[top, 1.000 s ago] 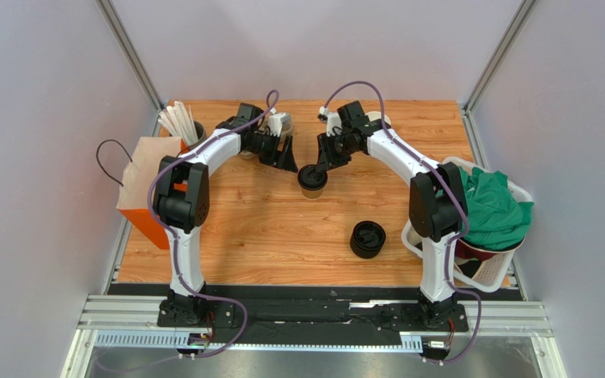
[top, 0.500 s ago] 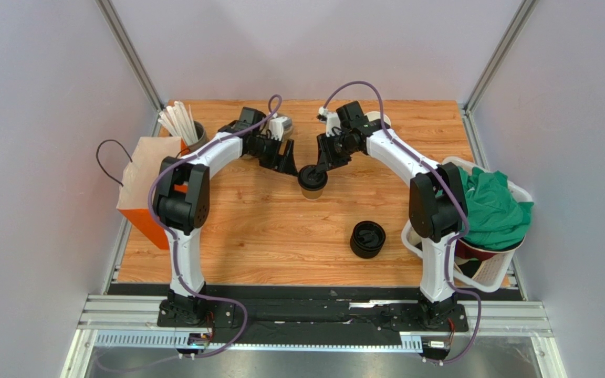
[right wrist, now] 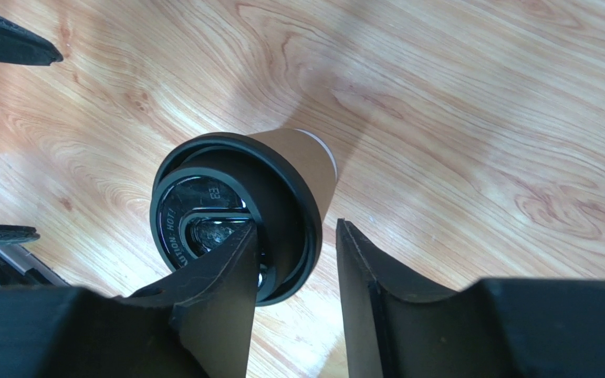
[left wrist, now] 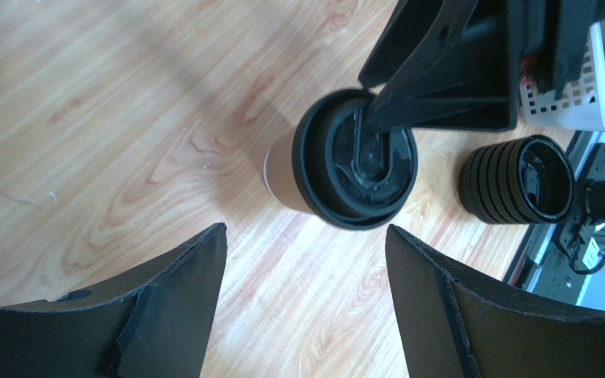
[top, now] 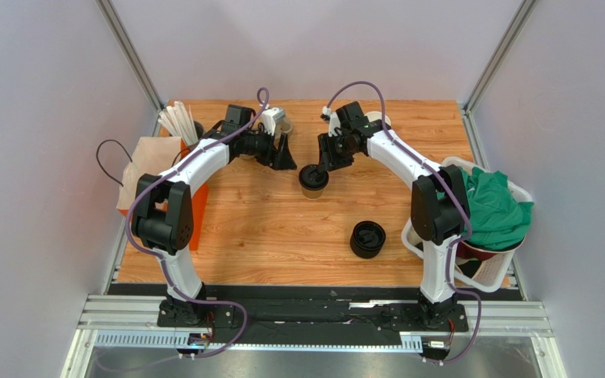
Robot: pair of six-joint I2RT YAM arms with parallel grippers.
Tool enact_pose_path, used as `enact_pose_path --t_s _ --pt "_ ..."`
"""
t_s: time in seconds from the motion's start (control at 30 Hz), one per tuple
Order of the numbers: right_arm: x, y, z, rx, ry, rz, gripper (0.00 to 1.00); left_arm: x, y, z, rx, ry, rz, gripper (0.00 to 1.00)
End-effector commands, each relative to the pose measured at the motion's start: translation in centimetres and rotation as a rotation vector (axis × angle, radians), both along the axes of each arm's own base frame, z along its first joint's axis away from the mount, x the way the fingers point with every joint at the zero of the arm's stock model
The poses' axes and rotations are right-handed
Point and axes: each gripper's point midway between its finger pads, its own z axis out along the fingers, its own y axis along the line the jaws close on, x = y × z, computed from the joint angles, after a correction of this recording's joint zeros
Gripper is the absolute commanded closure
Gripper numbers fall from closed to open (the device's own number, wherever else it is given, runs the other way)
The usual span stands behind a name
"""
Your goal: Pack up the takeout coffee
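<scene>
Brown paper below, black plastic on top: takeout coffee [top: 312,181] upright on wooden table [top: 266,236], a little toward 12 o'clock from the middle. Right gripper [right wrist: 294,236] over it from 1 o'clock, jaws apart and astride the lid's rim. One finger across the lid's top, the other outside the cup wall with a sliver of wood showing between. Left gripper [left wrist: 306,236] at 10 o'clock of the cup, near but not touching, jaws spread wide with the cup just beyond their tips. Stack of black lids [top: 368,239] at 5 o'clock of the cup, well apart. Orange paper bag [top: 136,177] at the table's 9 o'clock edge. White basket [top: 483,277] holding green cloth [top: 496,206] off the 4 o'clock edge.
</scene>
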Motion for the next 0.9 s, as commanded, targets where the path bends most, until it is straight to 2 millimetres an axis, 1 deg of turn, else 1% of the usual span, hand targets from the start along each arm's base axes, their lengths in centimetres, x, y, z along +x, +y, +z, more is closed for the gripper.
enact_pose_path --t_s 0.0,0.1,0.23,0.27,0.37,0.4,0.47,0.53,0.6,0.63,0.67,0.7,0.73,0.77,0.8,0.83,0.87 --pt "0.2 -0.8 3.2 -0.021 -0.084 -0.010 0.56 -0.2 -0.4 1.4 -0.030 -0.033 -0.034 0.18" --pt "0.2 -1.1 4.1 -0.025 -0.102 -0.009 0.55 -0.3 -0.3 1.9 -0.024 -0.032 -0.038 0.18" --pt "-0.1 -1.1 5.5 -0.016 -0.131 0.023 0.54 -0.9 -0.1 2.3 -0.007 -0.047 -0.067 0.18" --pt "-0.3 -1.0 6.2 -0.008 -0.142 0.034 0.53 -1.0 0.0 2.4 -0.006 -0.048 -0.071 0.18" --pt "-1.2 -0.5 7.9 0.026 -0.158 0.099 0.53 -2.0 0.0 2.5 -0.007 -0.044 -0.105 0.18" --pt "-1.4 -0.5 8.1 0.026 -0.166 0.127 0.53 -2.2 0.1 2.6 -0.007 -0.055 -0.115 0.18" --pt "-1.7 -0.7 8.8 0.017 -0.202 0.174 0.54 -2.6 0.2 2.1 0.001 -0.046 -0.116 0.18" --pt "-1.7 -1.3 8.8 -0.033 -0.254 0.245 0.56 -2.9 0.5 1.8 0.017 -0.043 -0.120 0.18" --pt "-2.1 -2.1 9.2 -0.087 -0.289 0.296 0.58 -3.3 0.7 2.2 0.023 -0.058 -0.131 0.18" --pt "-2.1 -2.6 9.2 -0.131 -0.334 0.356 0.58 -3.6 1.0 2.3 0.023 -0.050 -0.134 0.18" --pt "-2.2 -3.1 8.9 -0.164 -0.348 0.378 0.58 -3.9 1.2 3.0 0.019 -0.064 -0.137 0.18" --pt "-2.0 -3.9 9.6 -0.211 -0.398 0.378 0.58 -4.1 1.3 3.2 0.023 -0.078 -0.144 0.18" --pt "-2.2 -4.3 9.6 -0.237 -0.417 0.396 0.58 -4.5 1.7 3.5 0.029 -0.076 -0.147 0.18" --pt "-2.3 -4.6 9.6 -0.274 -0.459 0.459 0.58 -4.9 1.9 4.1 0.032 -0.089 -0.151 0.17" --pt "-2.3 -5.1 8.9 -0.315 -0.482 0.469 0.58 -5.0 2.2 4.2 0.047 -0.107 -0.159 0.17" --pt "-2.5 -5.4 9.4 -0.337 -0.521 0.478 0.57 -5.5 2.5 4.3 0.056 -0.091 -0.163 0.16" --pt "-2.9 -5.2 9.4 -0.367 -0.561 0.541 0.57 -5.9 2.7 4.4 0.060 -0.091 -0.167 0.16"
